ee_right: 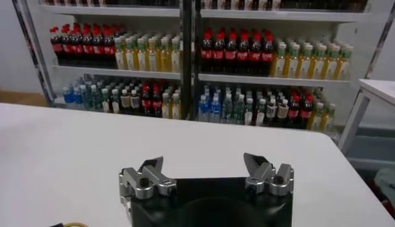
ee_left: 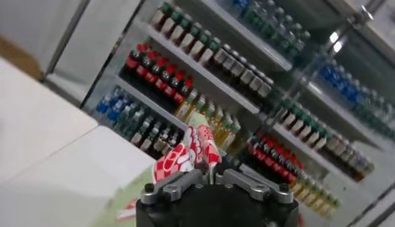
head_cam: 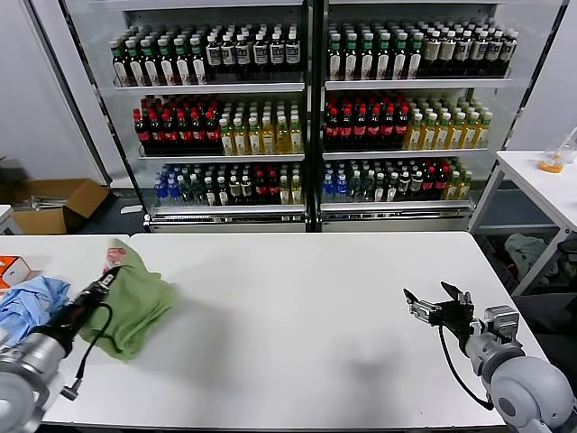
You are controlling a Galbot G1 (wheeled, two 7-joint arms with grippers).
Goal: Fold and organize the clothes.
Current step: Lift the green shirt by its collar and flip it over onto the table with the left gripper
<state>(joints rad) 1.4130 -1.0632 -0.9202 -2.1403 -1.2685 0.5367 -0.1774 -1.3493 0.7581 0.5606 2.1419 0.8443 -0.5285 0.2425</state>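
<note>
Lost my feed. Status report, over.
Left claw shut on green shirt, lifting its logo end. Right claw open, idle over table. Blue garment beside shirt.

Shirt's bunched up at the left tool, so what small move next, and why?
Probably lift and draw the shirt toward the table centre. The left tool is shut on its fabric, the shirt is crumpled at the left edge beside a blue garment, and the right tool waits open, nothing in it.
</note>
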